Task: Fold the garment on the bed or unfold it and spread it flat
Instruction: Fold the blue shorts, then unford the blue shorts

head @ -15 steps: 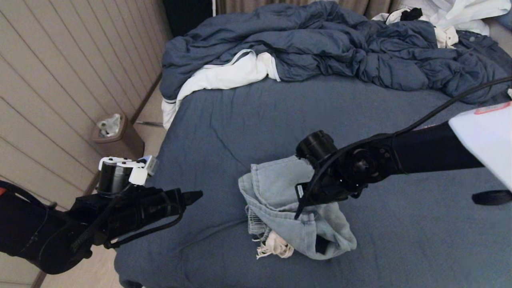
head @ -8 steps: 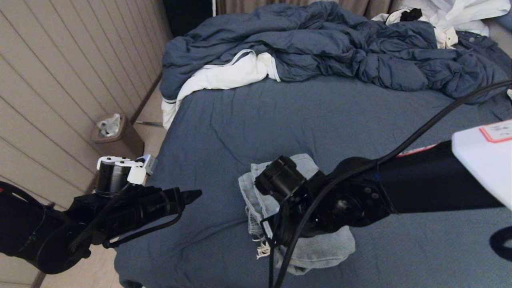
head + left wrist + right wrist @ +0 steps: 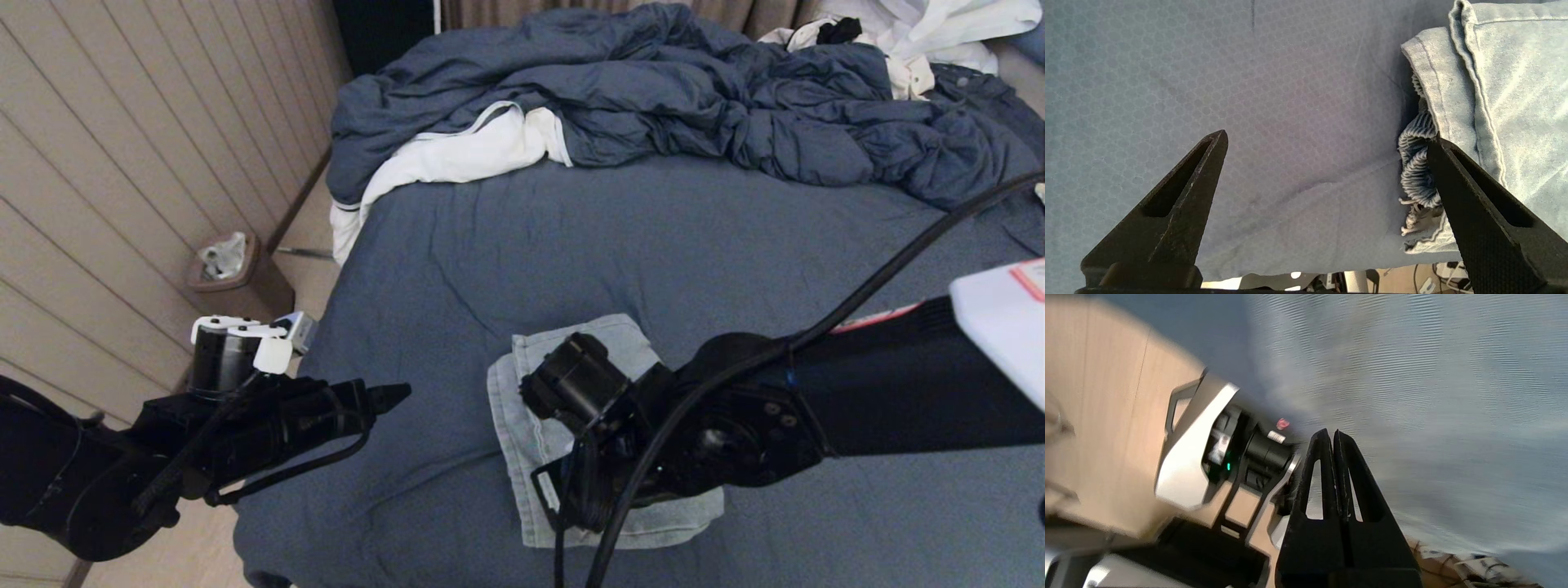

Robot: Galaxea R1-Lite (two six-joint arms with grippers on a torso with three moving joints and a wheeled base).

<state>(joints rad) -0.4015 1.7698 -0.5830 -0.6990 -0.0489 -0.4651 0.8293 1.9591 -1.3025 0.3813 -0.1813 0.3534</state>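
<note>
Head view: the garment (image 3: 563, 351) is laid as a compact folded rectangle on the near part of the bed (image 3: 653, 237), with the right arm reached across and low over it, presumably so the top layer is pressed flat. The right gripper (image 3: 1333, 435) is seen with fingers pressed together and nothing between them. The left gripper (image 3: 1327, 141) is held spread wide just beside the fold edge, where the frayed, ripped denim protrudes, judged ready for tucking

Both arms are matte black, with black cables looped along them. The left gripper (image 3: 1327, 139) has pointed, hollowed black fingers; a white bracket tops its cylindrical wrist, and the right forearm wears a white, red-marked casing
</note>
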